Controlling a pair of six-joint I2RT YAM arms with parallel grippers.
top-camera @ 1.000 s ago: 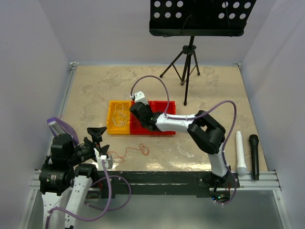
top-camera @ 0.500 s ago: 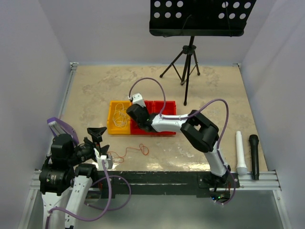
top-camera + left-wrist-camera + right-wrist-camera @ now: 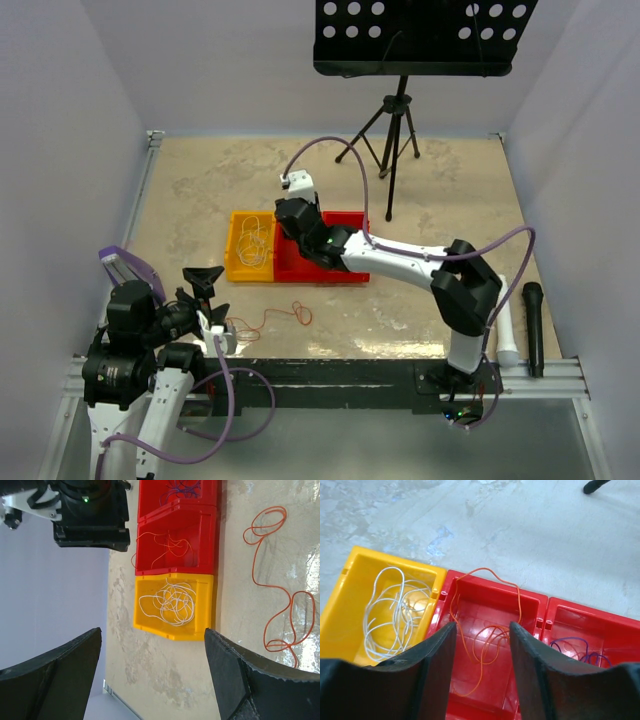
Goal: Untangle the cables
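Three bins sit in a row mid-table. The yellow bin [image 3: 355, 580] holds a white cable [image 3: 395, 610]. The middle red bin [image 3: 530, 600] holds an orange cable [image 3: 490, 640], partly draped over its far rim. The right red bin [image 3: 620, 625] holds a purple cable [image 3: 580, 650]. My right gripper [image 3: 481, 630] hovers open above the middle red bin [image 3: 300, 268], with nothing between its fingers. Another orange cable [image 3: 270, 320] lies looped on the table near the front. My left gripper [image 3: 208, 298] stands wide open and empty beside that loop [image 3: 272, 575].
A black music stand on a tripod [image 3: 395, 130] stands at the back right. A white microphone [image 3: 505, 320] and a black microphone [image 3: 533, 325] lie at the front right edge. Grey walls close in the table on three sides.
My right gripper has opened and let an orange cable drop into the middle red bin, lifting back a little while its elbow swung right. The left arm has not moved.
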